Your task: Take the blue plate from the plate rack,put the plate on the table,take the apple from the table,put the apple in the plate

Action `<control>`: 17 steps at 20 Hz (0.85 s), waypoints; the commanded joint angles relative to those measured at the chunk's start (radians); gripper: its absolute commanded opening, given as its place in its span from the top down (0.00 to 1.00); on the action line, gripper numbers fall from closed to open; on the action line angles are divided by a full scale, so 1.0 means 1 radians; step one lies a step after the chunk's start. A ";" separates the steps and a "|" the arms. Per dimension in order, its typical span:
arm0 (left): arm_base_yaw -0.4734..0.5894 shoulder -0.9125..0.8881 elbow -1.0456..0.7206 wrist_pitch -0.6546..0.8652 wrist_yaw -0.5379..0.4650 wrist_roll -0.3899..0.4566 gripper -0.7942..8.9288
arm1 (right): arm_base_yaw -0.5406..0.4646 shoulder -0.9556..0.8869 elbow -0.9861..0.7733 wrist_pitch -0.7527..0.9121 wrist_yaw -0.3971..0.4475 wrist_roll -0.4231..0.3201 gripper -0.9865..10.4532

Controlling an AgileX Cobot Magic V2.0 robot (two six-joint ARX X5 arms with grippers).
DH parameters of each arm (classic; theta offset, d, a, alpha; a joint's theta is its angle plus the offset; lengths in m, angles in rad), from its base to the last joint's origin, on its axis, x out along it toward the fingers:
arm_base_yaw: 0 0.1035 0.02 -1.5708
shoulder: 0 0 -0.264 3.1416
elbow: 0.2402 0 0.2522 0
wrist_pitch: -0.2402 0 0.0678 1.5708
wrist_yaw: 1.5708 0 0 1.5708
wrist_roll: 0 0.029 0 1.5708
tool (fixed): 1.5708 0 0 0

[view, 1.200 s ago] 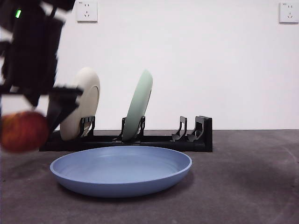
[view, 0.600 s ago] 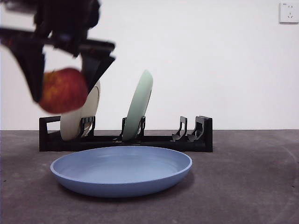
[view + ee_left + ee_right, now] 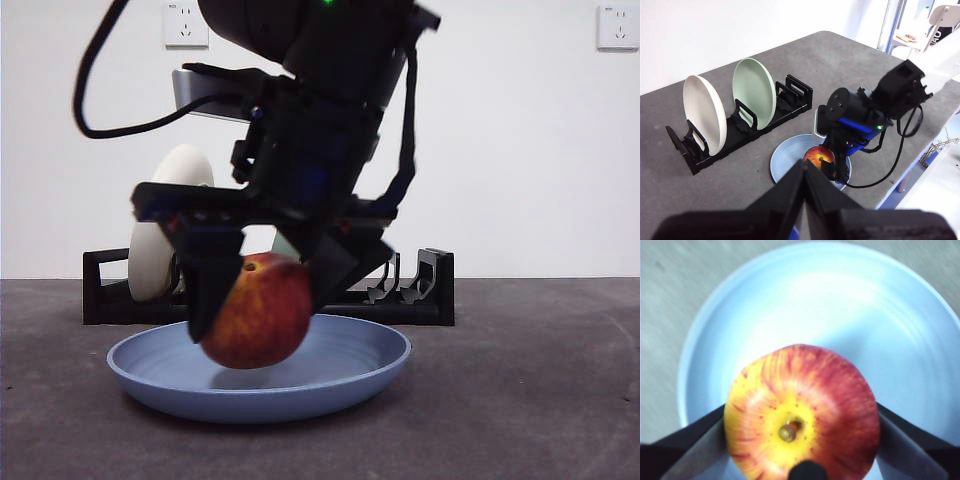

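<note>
The red and yellow apple (image 3: 255, 312) (image 3: 802, 415) hangs low inside the rim of the blue plate (image 3: 350, 372) (image 3: 840, 300), which lies flat on the table (image 3: 520, 400) in front of the plate rack (image 3: 430, 292). My right gripper (image 3: 265, 300) (image 3: 802, 440) is shut on the apple, one black finger on each side. Whether the apple touches the plate's floor is unclear. High above the table and away from the plate, my left gripper (image 3: 804, 170) has its jaws pressed together with nothing in them. From there I see the apple (image 3: 820, 155), the plate (image 3: 785, 160) and the rack (image 3: 715, 145) below.
A cream-white plate (image 3: 170, 170) (image 3: 702, 112) and a pale green plate (image 3: 755, 92) stand upright in the rack behind the blue plate. The right arm's dark body hides most of the green plate in the front view. The table edge (image 3: 880, 200) runs near the blue plate.
The right gripper carried the apple from low at the left, up and across, then down into the blue plate. The plate and rack stayed still.
</note>
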 commanded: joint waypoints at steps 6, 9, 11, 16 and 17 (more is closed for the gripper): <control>0.005 -0.007 -0.004 0.006 -0.004 -0.036 0.93 | 0.003 -0.005 -0.096 0.121 -0.008 0.026 0.91; 0.005 -0.007 -0.004 0.006 -0.004 -0.039 0.93 | 0.003 -0.005 -0.097 0.119 -0.009 0.026 0.81; 0.005 -0.007 -0.004 0.006 -0.004 -0.039 0.93 | 0.003 -0.005 -0.097 0.119 -0.009 0.026 0.68; 0.005 -0.007 -0.004 0.006 -0.003 -0.043 0.93 | 0.003 -0.006 -0.095 0.118 -0.009 0.025 0.38; 0.005 -0.007 -0.004 0.006 -0.003 -0.046 0.93 | 0.004 -0.007 -0.092 0.114 -0.009 0.023 0.39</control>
